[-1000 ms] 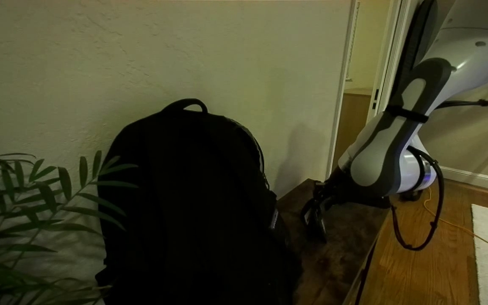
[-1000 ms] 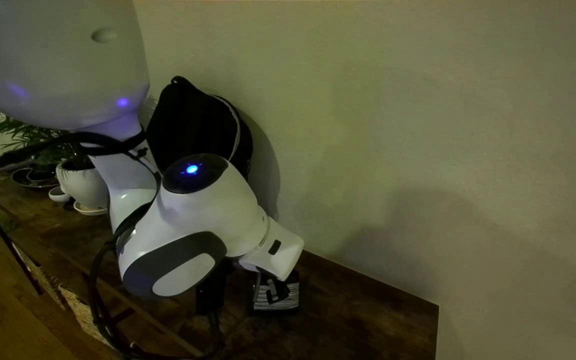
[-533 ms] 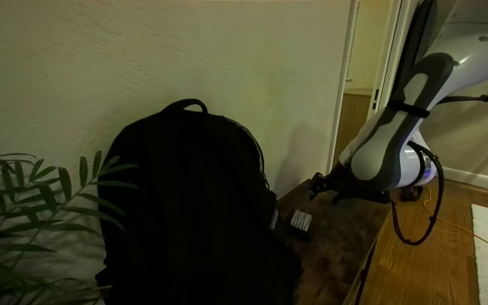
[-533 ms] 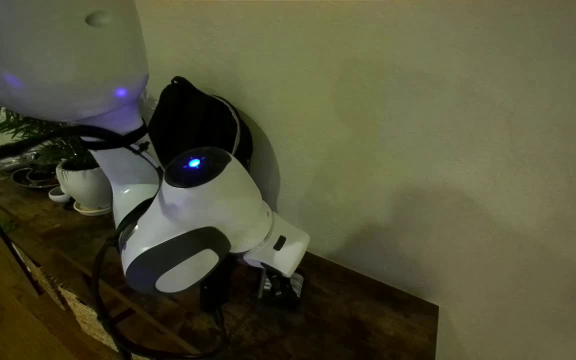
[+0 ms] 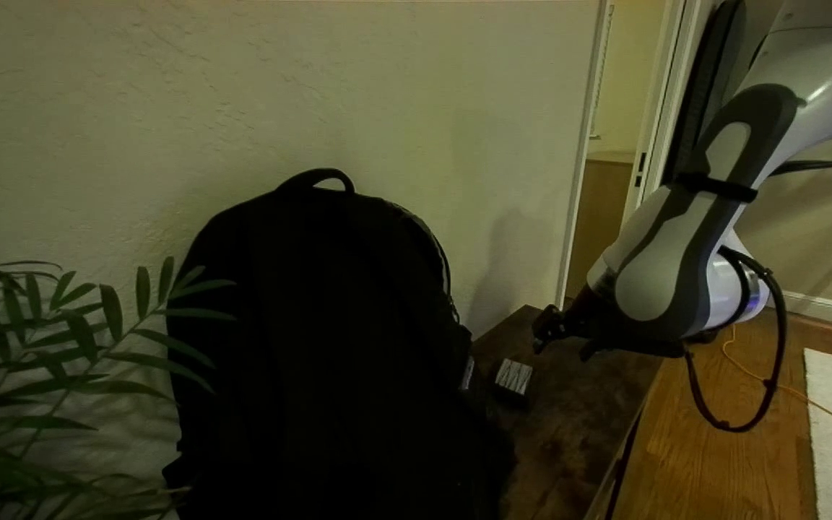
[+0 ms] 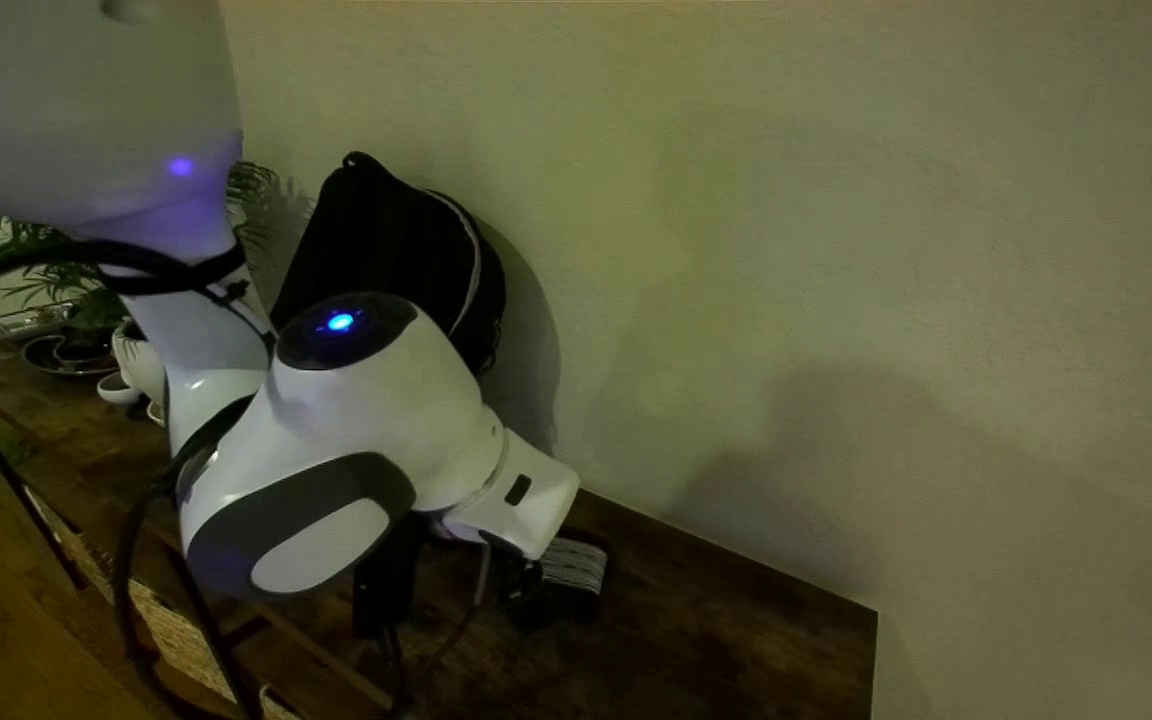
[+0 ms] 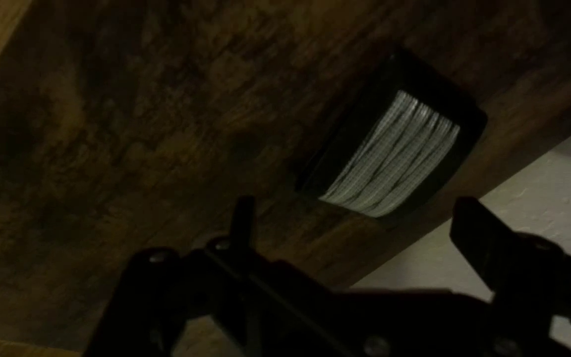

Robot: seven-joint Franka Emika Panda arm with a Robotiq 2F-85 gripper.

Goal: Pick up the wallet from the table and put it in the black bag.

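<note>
Wallet point(image 7: 392, 153), black with a band of grey ribbing, lies on the dark brown table point(image 7: 117, 124), just beyond the tips of the robot's gripper point(image 7: 355, 210), whose two fingers point(image 7: 244, 223) stand wide apart with nothing held. In the wrist view the wallet sits ahead of the gap, offset toward the right, its long axis running aslant from lower left to upper right, so that it meets the line of closing at an angle; the coming move, by judgement, calls for a reach forward and down, perhaps with a turn to square the grip across the shorter width. In an exterior view the gripper hangs above the tabletop, apart from the wallet, which rests below it on the side toward the black bag point(image 5: 322, 339), a backpack standing by the wall point(image 5: 495, 108). The wallet's dark edges melt into the table, its thickness is hard to judge, and in an exterior view the gripper and wrist mask part of it. There the arm point(image 6: 336, 430) also covers the bag's lower portion; elsewhere fronds of a plant point(image 5: 91, 339) overlap the bag and the frame cuts off its base. Whether its mouth is unzipped cannot be told.
</note>
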